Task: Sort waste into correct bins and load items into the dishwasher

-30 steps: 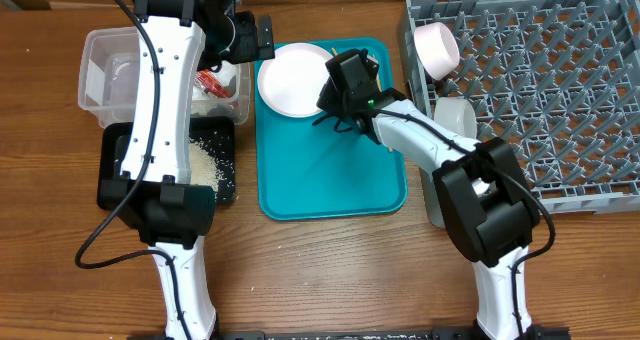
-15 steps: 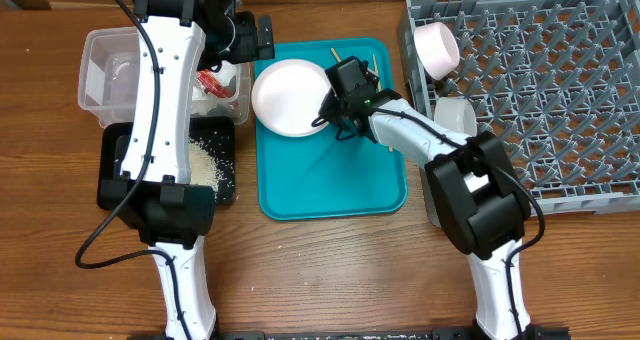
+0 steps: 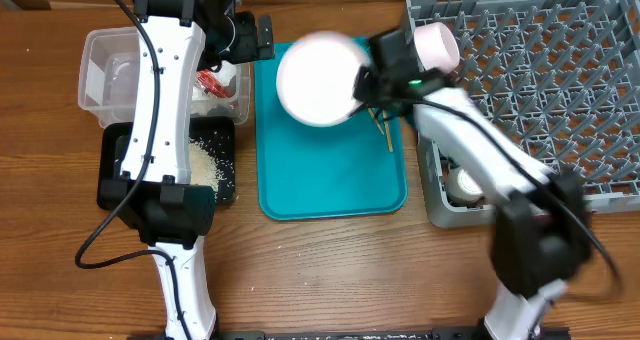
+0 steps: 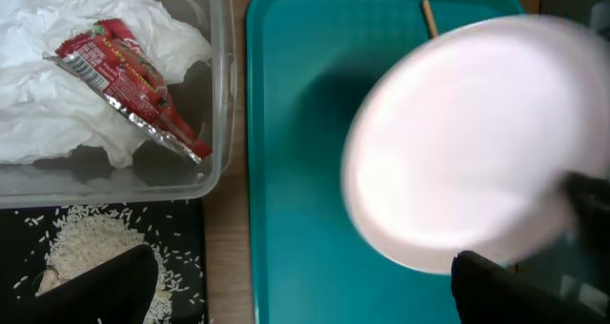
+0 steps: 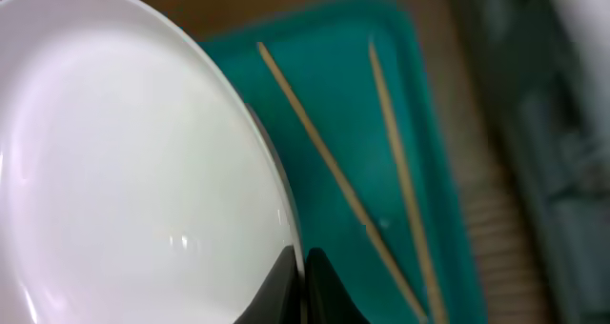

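**Plate's pinched, rack comes next**

So the right claw [image 5: 300,288] is clamped on the rim of the plate [image 3: 320,80]. In the wrist view you can see both fingers squeezing the edge, with the plate's face filling the left half of the shot. From overhead the plate looks blurry and sits over the top end of the teal tray [image 3: 330,185], just left of the rack [image 3: 540,90]. It seems to be lifted clear of the tray, though I can't say how high.

The left claw [image 3: 252,35] hangs wide open with nothing in it, up by the tub [image 3: 105,75]. The waste side looks pretty much sorted. The napkin [image 4: 57,105] and wrapper [image 4: 124,76] are in the tub, and the rice [image 3: 210,160] is in the black tray [image 3: 115,185]. A cup [image 3: 437,45] is already lying at the rack's top left corner.

My read is that we're in the dish-loading part, plate step. The next move means carrying the plate over the rack wall, tipping it on edge and dropping it between two rows of pegs, well away from the cup. A rim pinch on a big smooth plate could easily slip or swing, so I'd go slowly and only let go once the pegs are holding it. The two chopsticks [image 5: 334,186] are lying loose on the teal tray, so those are left to load afterwards.
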`<action>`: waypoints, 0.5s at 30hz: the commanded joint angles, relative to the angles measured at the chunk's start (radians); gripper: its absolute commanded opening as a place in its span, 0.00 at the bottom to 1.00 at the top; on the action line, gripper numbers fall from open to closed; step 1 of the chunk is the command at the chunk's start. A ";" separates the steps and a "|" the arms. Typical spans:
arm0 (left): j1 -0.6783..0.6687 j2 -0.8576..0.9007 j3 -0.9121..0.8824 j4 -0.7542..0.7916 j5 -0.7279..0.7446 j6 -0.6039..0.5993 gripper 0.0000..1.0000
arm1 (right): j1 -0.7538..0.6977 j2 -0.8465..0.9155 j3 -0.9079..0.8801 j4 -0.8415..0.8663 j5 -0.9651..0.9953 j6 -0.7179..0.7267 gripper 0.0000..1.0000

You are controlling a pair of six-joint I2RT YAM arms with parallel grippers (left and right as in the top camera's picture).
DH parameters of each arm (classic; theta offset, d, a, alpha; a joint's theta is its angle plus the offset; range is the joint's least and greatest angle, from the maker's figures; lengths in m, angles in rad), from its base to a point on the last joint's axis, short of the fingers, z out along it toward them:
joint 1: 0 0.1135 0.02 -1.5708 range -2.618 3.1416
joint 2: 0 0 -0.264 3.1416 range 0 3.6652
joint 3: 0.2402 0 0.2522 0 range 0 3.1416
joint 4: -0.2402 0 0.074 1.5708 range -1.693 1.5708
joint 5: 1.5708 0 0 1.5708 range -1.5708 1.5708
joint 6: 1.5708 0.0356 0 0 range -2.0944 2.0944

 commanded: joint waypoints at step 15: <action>-0.007 -0.007 0.019 0.001 -0.006 0.000 1.00 | -0.383 -0.208 0.011 0.285 0.659 -0.743 0.04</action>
